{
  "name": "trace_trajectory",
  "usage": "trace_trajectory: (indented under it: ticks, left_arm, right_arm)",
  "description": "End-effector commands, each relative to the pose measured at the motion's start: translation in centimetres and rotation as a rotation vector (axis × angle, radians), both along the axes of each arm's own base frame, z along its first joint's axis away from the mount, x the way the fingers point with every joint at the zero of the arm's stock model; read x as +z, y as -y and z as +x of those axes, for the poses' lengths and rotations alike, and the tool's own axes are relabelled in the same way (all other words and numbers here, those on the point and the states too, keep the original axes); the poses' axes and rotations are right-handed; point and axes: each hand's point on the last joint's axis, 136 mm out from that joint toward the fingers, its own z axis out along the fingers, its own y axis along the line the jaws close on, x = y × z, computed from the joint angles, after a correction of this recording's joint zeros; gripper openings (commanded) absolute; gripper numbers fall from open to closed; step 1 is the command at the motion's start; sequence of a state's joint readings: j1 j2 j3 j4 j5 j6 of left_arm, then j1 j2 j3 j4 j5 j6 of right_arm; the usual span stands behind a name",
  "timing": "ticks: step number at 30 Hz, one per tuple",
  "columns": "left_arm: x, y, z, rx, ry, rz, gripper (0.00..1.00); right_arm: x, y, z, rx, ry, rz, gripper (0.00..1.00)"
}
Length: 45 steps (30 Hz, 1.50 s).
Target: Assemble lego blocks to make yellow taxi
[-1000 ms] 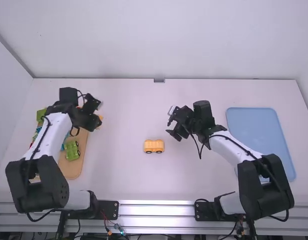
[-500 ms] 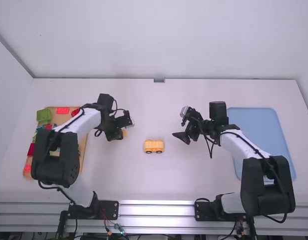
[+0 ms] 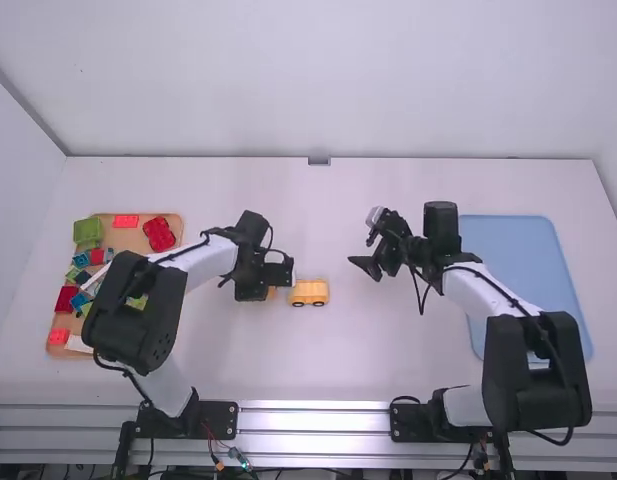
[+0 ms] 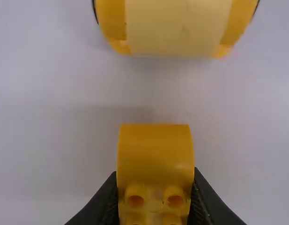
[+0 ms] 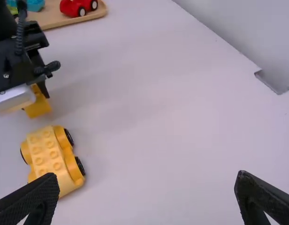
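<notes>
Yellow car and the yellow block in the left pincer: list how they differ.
The car has black wheels; the block shows none. The car stands on the table; the block is clamped in the left pincer. The car is longer than the block. Both are yellow and studded.

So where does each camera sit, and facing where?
High view: above and behind, facing forward, down onto white table; left arm, right arm show.
Left wrist view: on that wrist, facing down; left gripper shows, holding a yellow studded block.
Right wrist view: on that wrist, facing the left arm; right gripper shows.
Both wrist views share the yellow wheeled base.
</notes>
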State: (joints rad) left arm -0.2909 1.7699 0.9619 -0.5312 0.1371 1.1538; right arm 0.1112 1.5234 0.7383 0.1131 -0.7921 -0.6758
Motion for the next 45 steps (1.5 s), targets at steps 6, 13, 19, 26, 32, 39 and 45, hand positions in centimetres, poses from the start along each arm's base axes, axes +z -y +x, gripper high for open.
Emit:
trace_trajectory:
  ticks: [6,13,19,26,32,39,45]
  left_arm:
    - [-1.4,-0.2,-0.2,-0.024,0.021,-0.008,0.14]
    - [-1.5,-0.2,-0.4,-0.025,0.024,-0.012,1.00]
    - [-0.3,1.1,-0.2,-0.097,0.026,-0.188,0.99]
    - [3.2,1.2,-0.6,-0.159,0.112,-0.719,0.99]
    - [1.8,-0.6,-0.5,-0.013,0.142,-0.930,0.99]
    - [0.4,-0.2,-0.3,-0.017,0.103,-0.980,0.99]
    - [0.1,-0.5,-0.5,-0.065,0.099,-0.931,0.77]
  right_arm:
    - [-0.4,0.1,-0.7,-0.014,-0.013,0.006,0.99]
    - [-0.4,0.1,-0.8,-0.014,-0.016,0.006,0.99]
    - [-0.7,0.2,-1.0,-0.016,-0.030,0.002,0.98]
    - [-1.5,0.2,-1.5,-0.014,-0.027,0.005,0.98]
    - [-1.0,-0.3,-1.8,0.017,-0.018,0.034,0.99]
    - [-1.0,-0.6,-2.2,0.035,-0.026,0.044,0.99]
    - [-1.0,-1.3,-2.5,0.056,-0.025,0.044,0.98]
